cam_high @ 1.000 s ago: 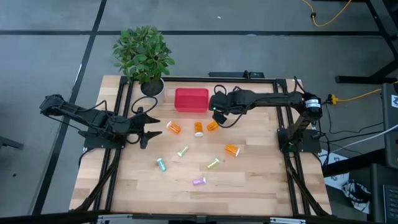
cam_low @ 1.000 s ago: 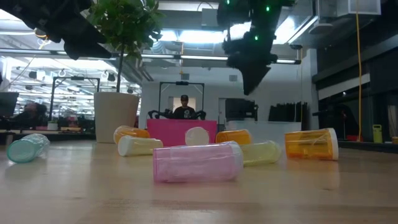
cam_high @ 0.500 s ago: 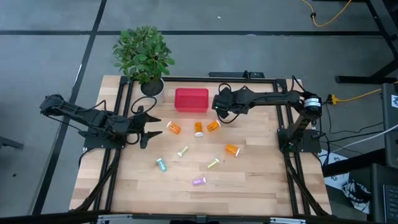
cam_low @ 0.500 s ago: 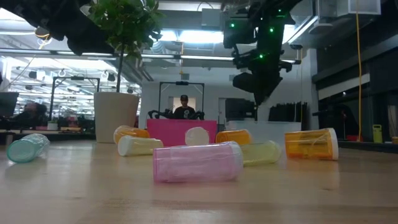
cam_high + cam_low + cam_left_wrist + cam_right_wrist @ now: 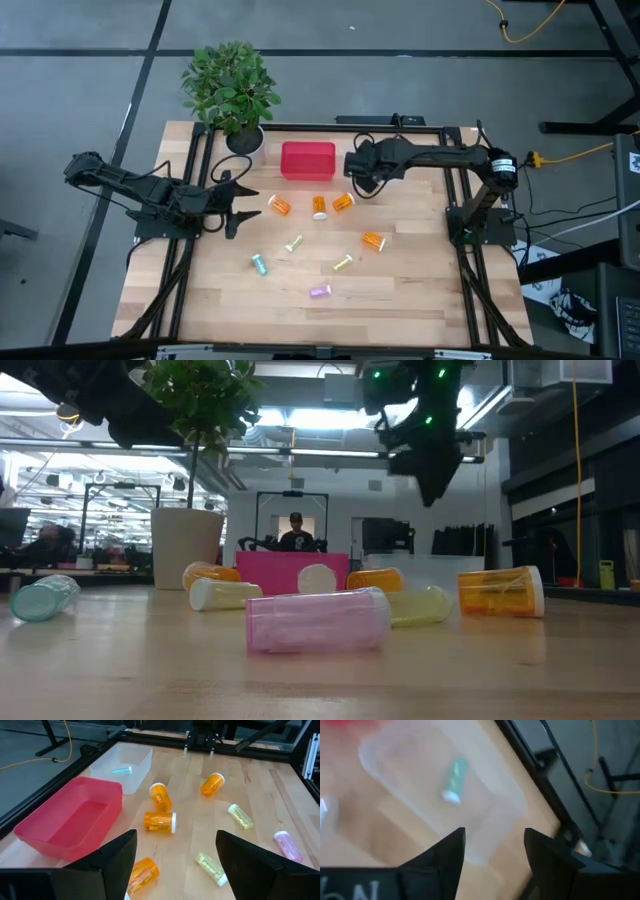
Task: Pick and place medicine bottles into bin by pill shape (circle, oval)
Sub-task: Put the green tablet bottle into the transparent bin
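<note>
Several medicine bottles lie on their sides on the wooden table: orange ones, two pale yellow ones, a teal one and a purple one. Another teal bottle lies inside a clear bin next to the red bin. My right gripper hangs open above the clear bin with nothing between its fingers. My left gripper stands open at the table's left, clear of the bottles.
A potted plant stands at the far left corner. A black metal frame runs along the table's edges. Bare wood lies toward the near edge. A person sits in the room beyond the table.
My right gripper has drifted a little toward the table's right edge and risen above the clear bin. The bottles on the table have stayed where they were.
</note>
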{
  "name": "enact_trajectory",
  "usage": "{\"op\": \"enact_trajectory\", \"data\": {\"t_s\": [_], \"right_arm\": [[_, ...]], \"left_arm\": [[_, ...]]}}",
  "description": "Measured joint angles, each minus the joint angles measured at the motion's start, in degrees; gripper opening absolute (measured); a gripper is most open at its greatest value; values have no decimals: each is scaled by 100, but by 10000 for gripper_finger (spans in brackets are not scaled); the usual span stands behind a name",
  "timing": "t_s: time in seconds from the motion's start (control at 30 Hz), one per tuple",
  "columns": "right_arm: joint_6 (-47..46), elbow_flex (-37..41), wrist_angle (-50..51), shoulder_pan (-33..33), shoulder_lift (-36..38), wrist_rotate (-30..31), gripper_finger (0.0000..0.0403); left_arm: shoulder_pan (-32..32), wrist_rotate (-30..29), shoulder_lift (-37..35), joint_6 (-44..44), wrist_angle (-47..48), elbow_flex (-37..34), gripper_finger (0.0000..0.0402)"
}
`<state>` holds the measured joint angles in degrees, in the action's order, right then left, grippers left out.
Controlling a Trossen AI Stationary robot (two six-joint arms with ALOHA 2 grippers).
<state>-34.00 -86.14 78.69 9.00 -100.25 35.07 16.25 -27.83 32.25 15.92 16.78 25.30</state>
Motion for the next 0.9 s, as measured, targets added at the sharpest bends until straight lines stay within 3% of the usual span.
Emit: {"op": "enact_trajectory", "data": {"t_s": [0.17,0.33,0.63,0.83,0.9], "right_arm": [[-946,-372,1163,-562,13,-257,197],[-555,-355,549,-1262,177,-1177,196],[295,-355,-1206,-2341,176,-1864,196],[732,-355,-2023,-2751,-98,-2089,196],[968,-353,-2194,-2805,-281,-2453,196]], "left_arm": [[4,1,88,0,42,-2,265],[4,4,299,1,40,-7,265],[2,4,380,4,35,-7,265],[2,4,380,13,33,-7,265],[2,4,380,20,31,-7,265]]}}
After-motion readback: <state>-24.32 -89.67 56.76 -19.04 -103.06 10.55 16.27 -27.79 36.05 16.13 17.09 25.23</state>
